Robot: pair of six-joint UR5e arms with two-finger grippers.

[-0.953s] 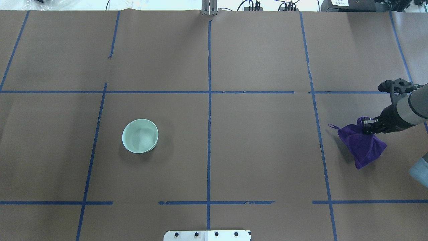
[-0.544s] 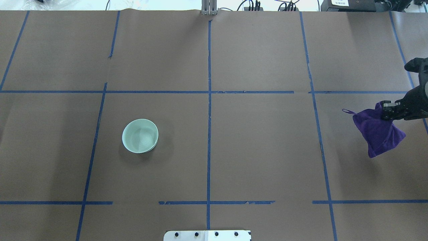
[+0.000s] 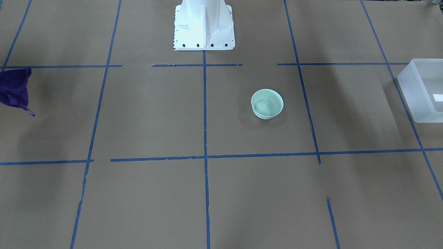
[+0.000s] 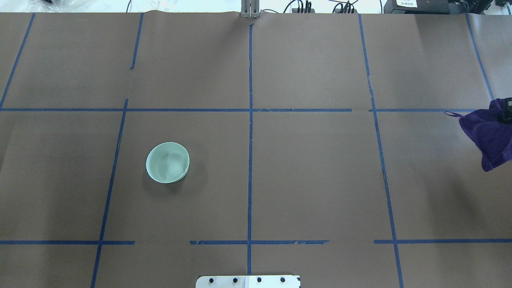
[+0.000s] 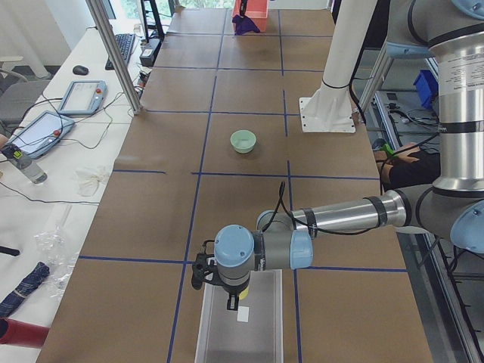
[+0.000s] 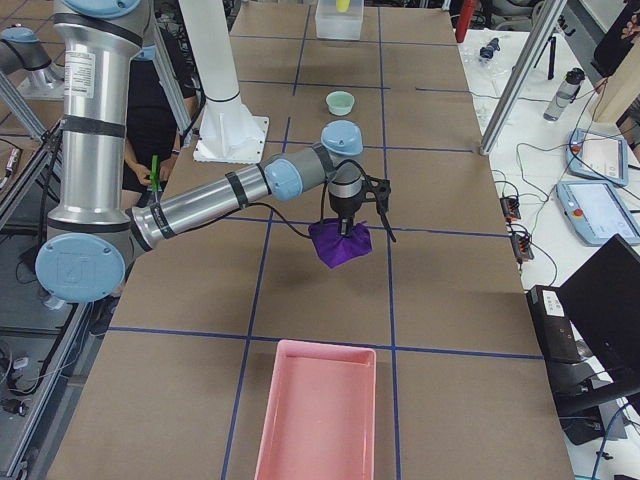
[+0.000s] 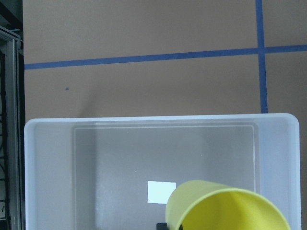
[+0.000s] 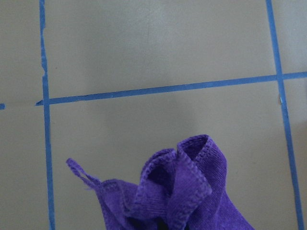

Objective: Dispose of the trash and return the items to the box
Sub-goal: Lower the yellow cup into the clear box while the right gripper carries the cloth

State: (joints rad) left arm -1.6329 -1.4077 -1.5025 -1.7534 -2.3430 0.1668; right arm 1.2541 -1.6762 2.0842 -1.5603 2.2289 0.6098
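The mint-green bowl [image 4: 167,162] stands upright on the table left of centre, right of centre in the front view [image 3: 267,103]. The frosted box [image 7: 158,120] stands at the table's left end [image 3: 420,93]. My left gripper [image 5: 231,296] holds the yellow cup [image 7: 225,211] tilted above the box's inside; its fingers are visible in the left view. My right gripper [image 6: 345,222] is shut on a bunched purple cloth [image 4: 488,136] and holds it above the table at the right side; only its tip shows in the overhead view [image 4: 507,116].
A pink tray [image 6: 320,410] lies at the table's right end, past the purple cloth. The robot's white base [image 3: 204,24] stands at the middle of the near edge. Blue tape lines cross the brown table cover.
My right gripper has carried the purple cloth to the right and farther back, nearly out of the overhead view. The bowl has not moved.
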